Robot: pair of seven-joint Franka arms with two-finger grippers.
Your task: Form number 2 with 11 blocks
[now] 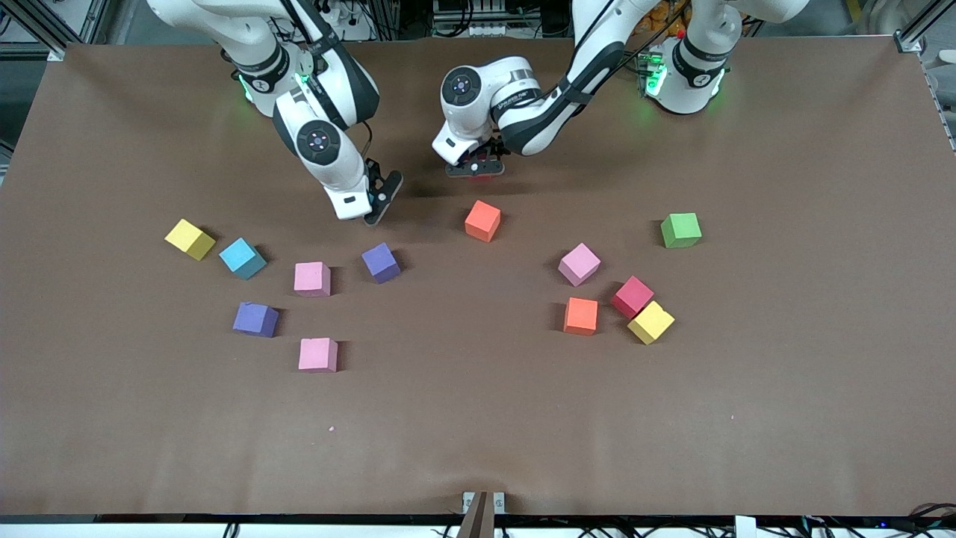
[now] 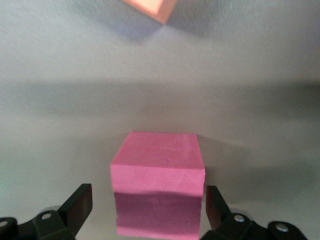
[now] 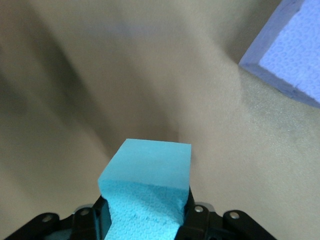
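My left gripper (image 1: 476,167) (image 2: 147,195) is open around a pinkish-red block (image 2: 157,160) (image 1: 482,162) on the table, with a gap on each side. An orange block (image 1: 482,220) (image 2: 150,7) lies just nearer the camera. My right gripper (image 1: 379,198) (image 3: 145,212) is shut on a light blue block (image 3: 147,172), over the table by a purple block (image 1: 381,262) (image 3: 290,55); the front view hides the held block. Loose blocks lie toward the right arm's end: yellow (image 1: 190,239), blue (image 1: 242,258), pink (image 1: 312,279), purple (image 1: 255,319), pink (image 1: 318,354).
Toward the left arm's end lie a pink block (image 1: 579,264), a red block (image 1: 632,297), an orange block (image 1: 581,315), a yellow block (image 1: 650,322) touching the red one, and a green cube (image 1: 680,229). Brown table cover (image 1: 478,433) lies bare toward the camera.
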